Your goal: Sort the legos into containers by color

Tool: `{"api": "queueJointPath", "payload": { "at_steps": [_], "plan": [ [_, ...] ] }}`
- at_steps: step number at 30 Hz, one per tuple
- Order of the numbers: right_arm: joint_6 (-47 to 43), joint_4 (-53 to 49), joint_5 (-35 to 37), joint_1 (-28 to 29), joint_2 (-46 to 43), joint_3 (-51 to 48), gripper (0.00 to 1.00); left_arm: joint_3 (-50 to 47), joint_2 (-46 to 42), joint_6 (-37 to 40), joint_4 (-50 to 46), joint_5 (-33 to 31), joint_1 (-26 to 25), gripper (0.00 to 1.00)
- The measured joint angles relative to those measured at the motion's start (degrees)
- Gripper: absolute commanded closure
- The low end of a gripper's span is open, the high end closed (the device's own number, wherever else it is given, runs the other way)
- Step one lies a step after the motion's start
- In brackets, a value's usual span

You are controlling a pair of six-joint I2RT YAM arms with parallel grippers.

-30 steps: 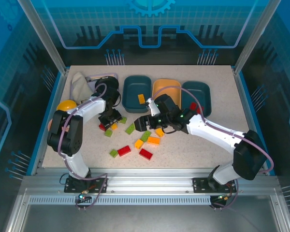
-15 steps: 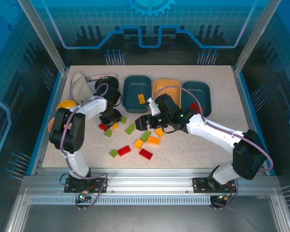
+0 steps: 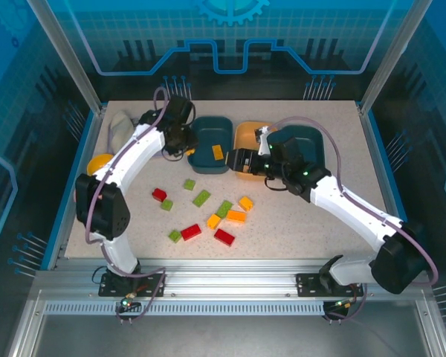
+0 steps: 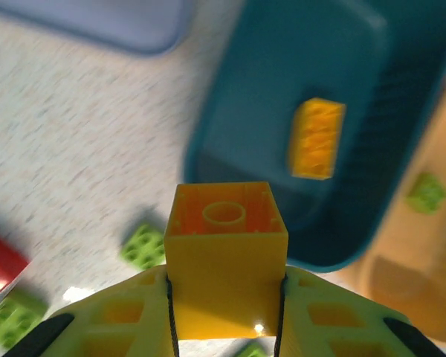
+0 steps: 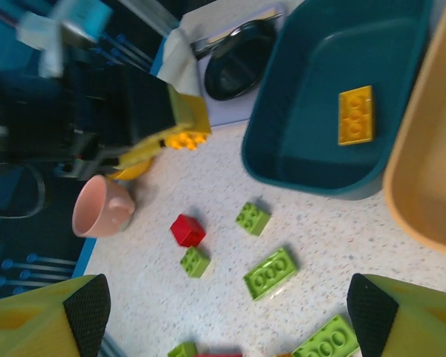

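Note:
My left gripper (image 3: 180,143) hovers at the left rim of the left dark teal tray (image 3: 208,160), shut on a square yellow brick (image 4: 225,256). An oblong yellow brick (image 3: 217,152) lies inside that tray. My right gripper (image 3: 241,161) stands open with nothing between its fingers (image 5: 85,312), at the near end of the orange-tan tray (image 3: 254,132), where a green brick (image 4: 427,193) lies. The second teal tray (image 3: 312,141) is at the right, partly under my right arm. Several red (image 3: 191,231), green (image 3: 201,198) and yellow-orange (image 3: 236,216) bricks lie scattered on the table's middle.
A lavender tray (image 4: 97,22) with a black bowl (image 5: 236,63) and a white cloth (image 3: 121,126) sit at the back left. A yellow bowl (image 3: 100,161) and a pink mug (image 5: 104,210) stand near the left edge.
My left gripper rose from the bricks at the left and swung back to the left teal tray with the yellow brick. My right gripper moved from the bricks to the orange-tan tray.

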Motion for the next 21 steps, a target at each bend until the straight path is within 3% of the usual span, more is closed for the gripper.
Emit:
{"api": "queueJointPath", "payload": {
  "at_steps": [5,9,14,17,21],
  "plan": [
    [0.3,-2.4,-0.2,-2.5,5.3,4.9,0.14,12.4,12.5,2.9,-2.0,0.2,-1.1,0.73],
    [0.3,-4.3,-1.0,-3.6,7.3,7.1,0.15,16.7,21.6,4.4,-3.8,0.5,-1.1,0.71],
    [0.3,-6.8,-1.4,-4.3,7.4,7.1,0.15,18.5,28.3,5.7,-5.7,1.4,-1.2,0.57],
    [0.3,-7.7,-1.5,-4.3,7.4,7.0,0.15,19.7,29.4,6.3,-6.3,2.2,-1.3,0.45],
    [0.1,-9.8,-1.2,-4.2,7.4,6.4,0.17,21.8,29.4,6.8,-6.8,2.8,-1.5,0.37]
  ]
}}
